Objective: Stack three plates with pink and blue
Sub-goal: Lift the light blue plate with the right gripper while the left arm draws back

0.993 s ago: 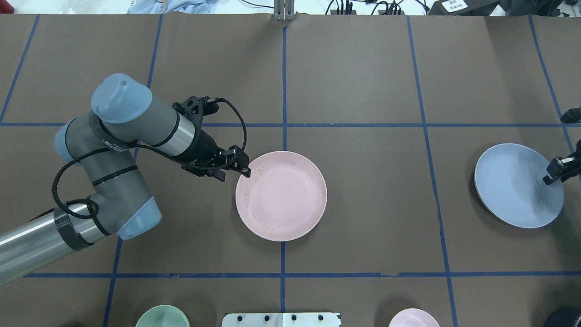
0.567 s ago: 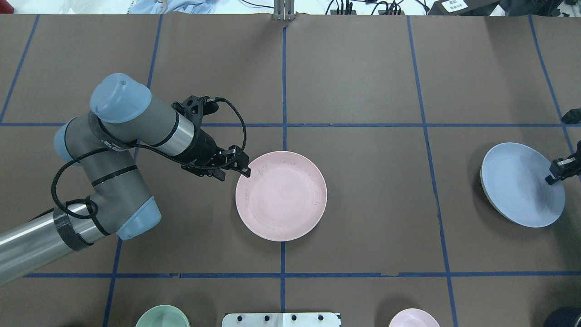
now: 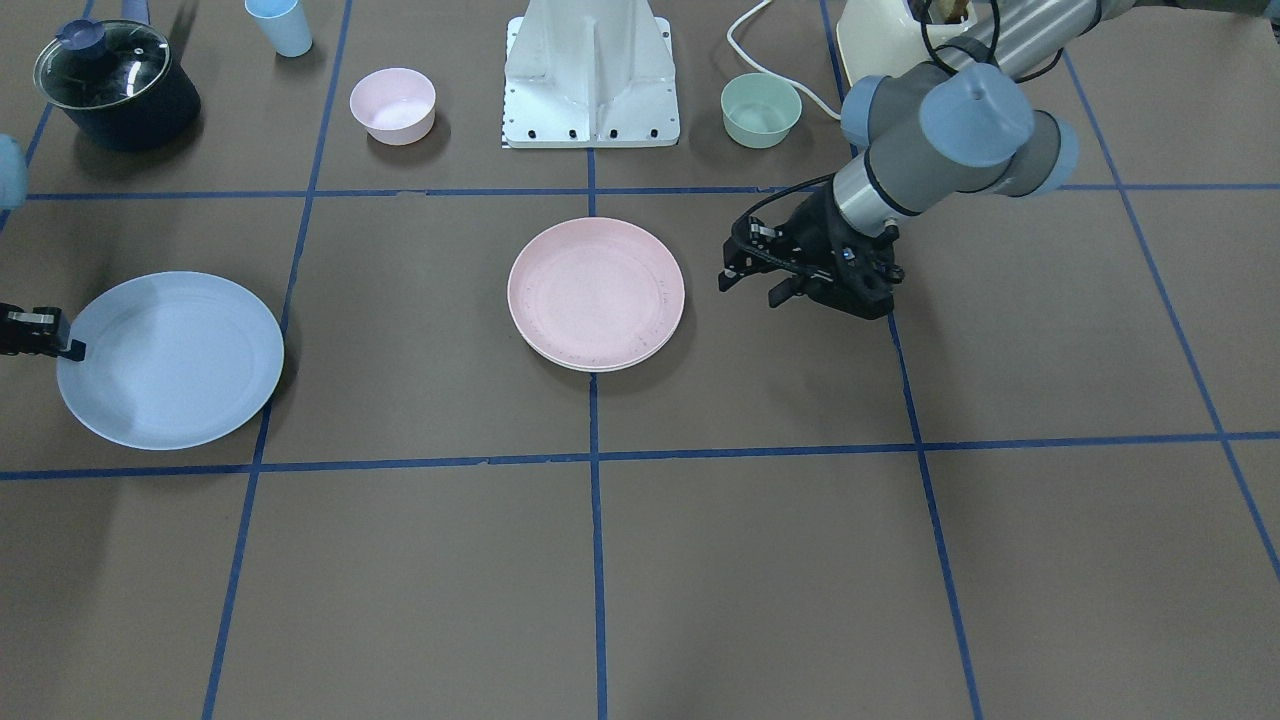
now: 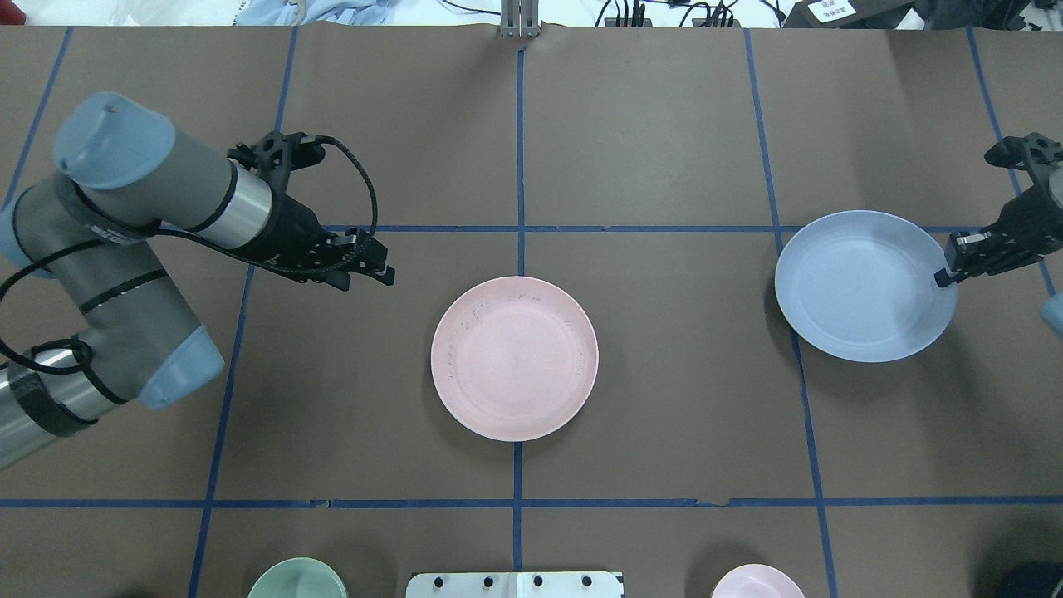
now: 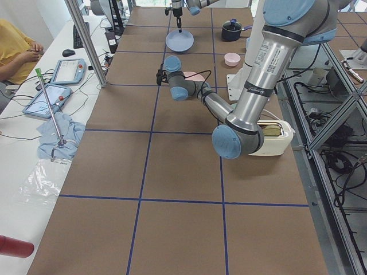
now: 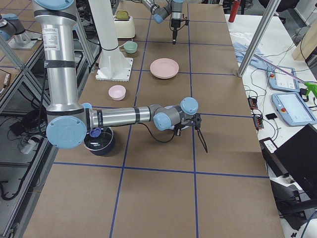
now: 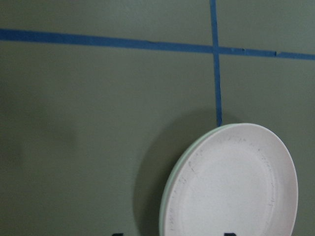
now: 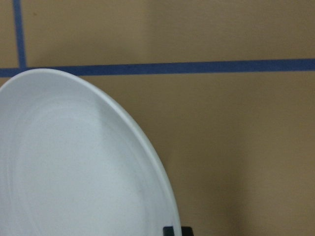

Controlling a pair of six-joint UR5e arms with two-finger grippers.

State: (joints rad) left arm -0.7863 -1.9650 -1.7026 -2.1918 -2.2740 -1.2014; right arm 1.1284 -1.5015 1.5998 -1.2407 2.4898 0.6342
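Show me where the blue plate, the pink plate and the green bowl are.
blue plate (image 4: 864,286), overhead view, middle of its well.
pink plate (image 4: 514,358), overhead view, middle of its well.
green bowl (image 3: 760,106), front-facing view, its inside.

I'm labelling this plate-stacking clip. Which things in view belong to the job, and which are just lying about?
Job: pink plate, on a cream plate whose rim peeks out beneath; blue plate, gripped at its rim by the right claw; left claw, open and empty.
Lying about: pink bowl, green bowl, lidded pot, blue cup, toaster.
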